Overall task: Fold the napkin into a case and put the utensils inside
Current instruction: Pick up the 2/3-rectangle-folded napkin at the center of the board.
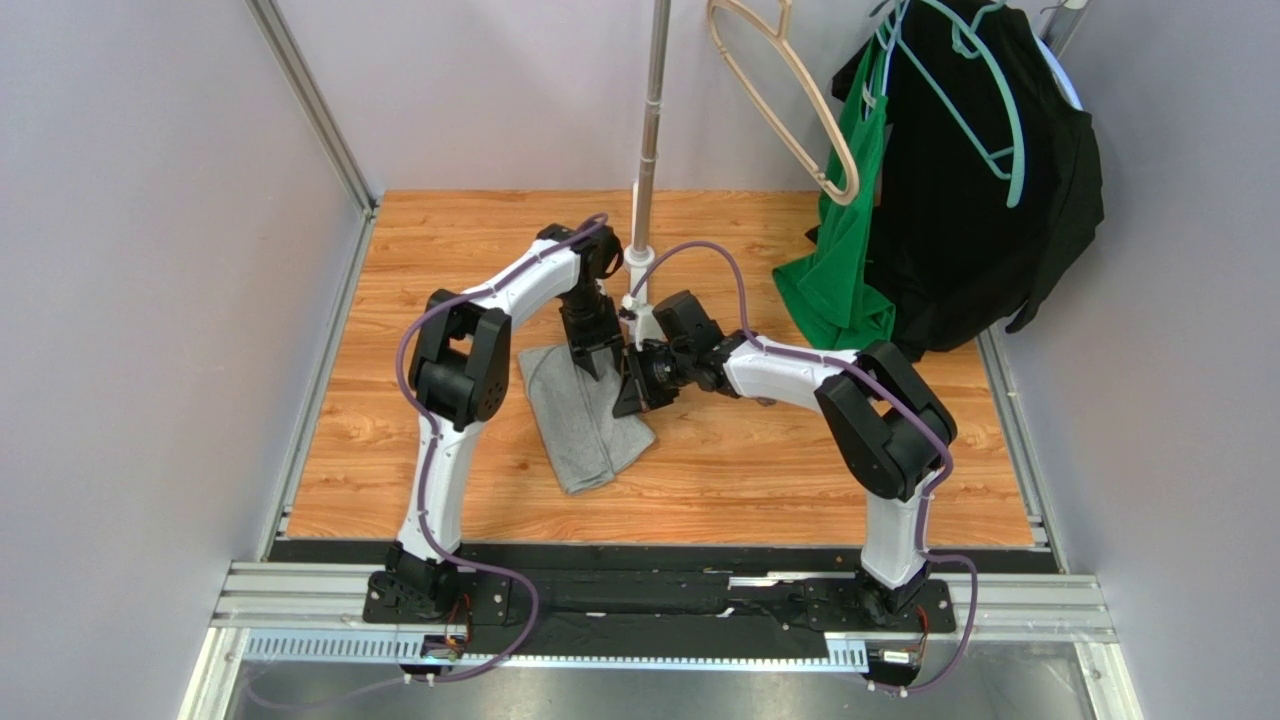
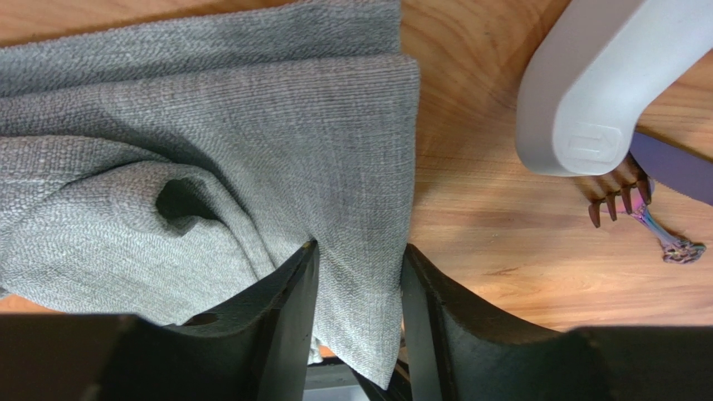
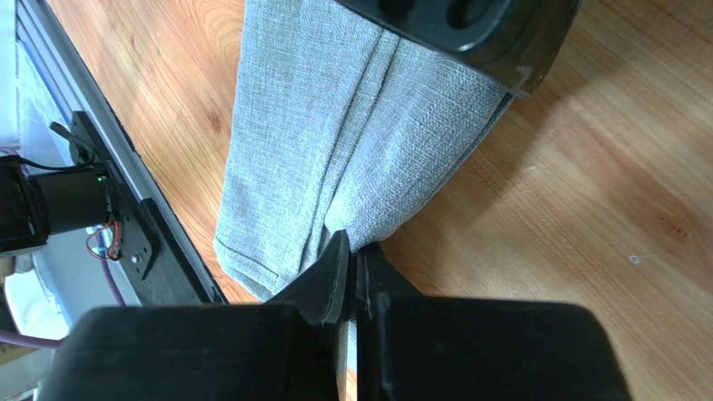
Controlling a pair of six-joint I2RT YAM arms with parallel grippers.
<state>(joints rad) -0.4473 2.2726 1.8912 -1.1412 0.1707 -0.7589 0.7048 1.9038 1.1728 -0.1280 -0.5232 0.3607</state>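
The heather-grey napkin [image 1: 579, 420] lies folded into a long layered strip on the wooden table [image 1: 781, 465]. My left gripper [image 1: 597, 353] stands over its far end. In the left wrist view the left gripper [image 2: 360, 251] is open, and a flap of the napkin [image 2: 251, 125] fills the gap between its fingers. My right gripper [image 1: 634, 393] is at the strip's right edge. There the right gripper [image 3: 356, 246] is shut on a fold of the napkin [image 3: 335, 125]. The fork [image 2: 640, 209] and the dark purple utensil [image 2: 678, 167] lie beside the cloth, partly hidden by the right arm's grey link [image 2: 602, 83].
A metal pole [image 1: 649, 135] rises behind the grippers. A green garment [image 1: 842, 270] and a black garment [image 1: 977, 180] hang at the back right with hangers [image 1: 796, 90]. Grey walls close in both sides, and a metal rail [image 1: 661, 608] runs along the near edge.
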